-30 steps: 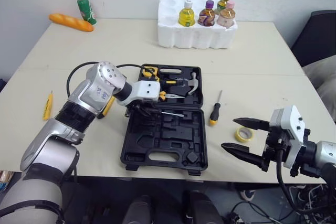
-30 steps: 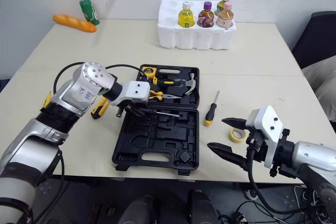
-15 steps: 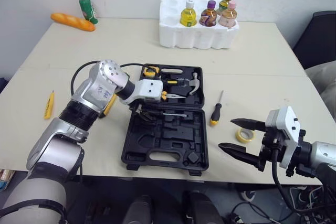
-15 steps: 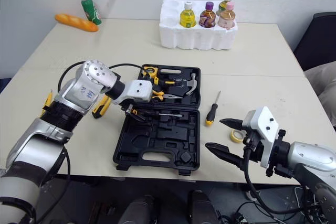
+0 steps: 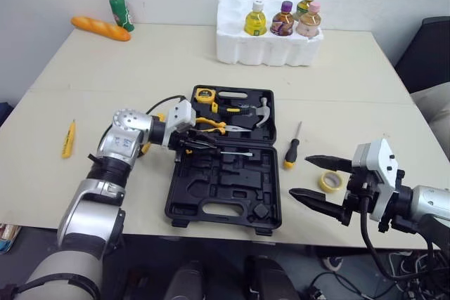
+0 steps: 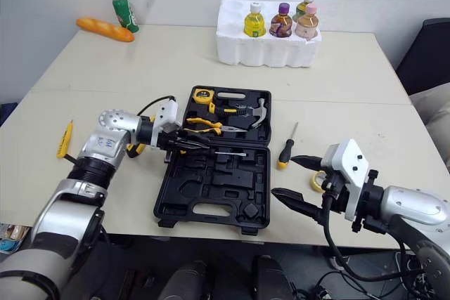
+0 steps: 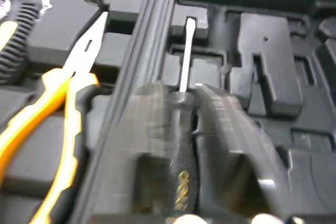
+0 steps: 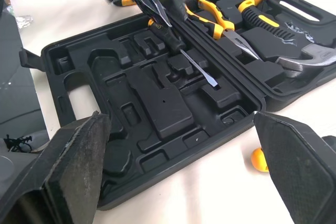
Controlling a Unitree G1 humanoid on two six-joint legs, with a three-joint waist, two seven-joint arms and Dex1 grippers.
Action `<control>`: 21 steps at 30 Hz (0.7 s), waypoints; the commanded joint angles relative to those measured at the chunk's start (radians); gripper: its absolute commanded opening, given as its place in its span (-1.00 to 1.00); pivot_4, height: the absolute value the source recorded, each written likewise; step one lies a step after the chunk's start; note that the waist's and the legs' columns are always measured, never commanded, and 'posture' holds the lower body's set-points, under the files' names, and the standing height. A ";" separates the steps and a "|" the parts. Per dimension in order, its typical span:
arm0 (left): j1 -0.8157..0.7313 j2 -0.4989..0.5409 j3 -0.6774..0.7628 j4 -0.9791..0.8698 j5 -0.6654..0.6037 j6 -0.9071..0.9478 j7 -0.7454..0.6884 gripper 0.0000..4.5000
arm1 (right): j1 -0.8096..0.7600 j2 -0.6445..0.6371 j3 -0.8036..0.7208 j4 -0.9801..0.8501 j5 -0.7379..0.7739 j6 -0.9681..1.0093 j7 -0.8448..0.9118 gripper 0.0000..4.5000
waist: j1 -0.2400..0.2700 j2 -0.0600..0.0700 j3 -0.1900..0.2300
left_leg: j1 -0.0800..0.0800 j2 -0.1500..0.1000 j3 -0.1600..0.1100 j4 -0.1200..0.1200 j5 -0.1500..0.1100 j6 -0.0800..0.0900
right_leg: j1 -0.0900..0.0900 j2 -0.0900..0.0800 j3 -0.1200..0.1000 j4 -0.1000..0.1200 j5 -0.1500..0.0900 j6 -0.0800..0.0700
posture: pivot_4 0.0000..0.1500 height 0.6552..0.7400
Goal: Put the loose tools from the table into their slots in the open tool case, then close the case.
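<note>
Left gripper closes on one flat screwdriver inside the open case; right gripper gapes wide; one loose screwdriver lies at the case's three o'clock.

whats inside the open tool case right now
Far half: tape measure, pliers, hammer. Near half: a screwdriver under the left pincer, which partly covers its handle.
</note>
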 commanded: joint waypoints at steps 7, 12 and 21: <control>0.054 0.000 -0.065 0.029 0.106 -0.071 0.053 -0.99 | -0.002 -0.010 -0.011 0.009 -0.014 -0.015 0.023 1.00 | -0.001 0.000 0.000 | 0.000 0.000 0.000 0.002 -0.003 0.006 | 0.000 -0.001 0.001 -0.002 0.001 0.001 | 1.00 0.92; 0.083 0.043 -0.196 0.054 0.254 -0.066 0.078 -0.99 | -0.003 -0.011 -0.005 0.017 -0.023 -0.012 0.026 1.00 | -0.007 0.003 -0.009 | 0.013 0.001 0.000 0.000 -0.007 0.007 | 0.013 0.000 0.000 -0.007 0.000 0.001 | 1.00 0.92; 0.094 0.009 -0.029 -0.035 0.080 0.039 0.157 -0.99 | -0.026 -0.003 0.011 0.098 -0.090 -0.039 0.017 1.00 | -0.028 0.006 -0.025 | 0.044 0.001 -0.001 -0.015 -0.011 0.008 | 0.042 -0.003 0.001 -0.017 -0.003 -0.001 | 1.00 0.92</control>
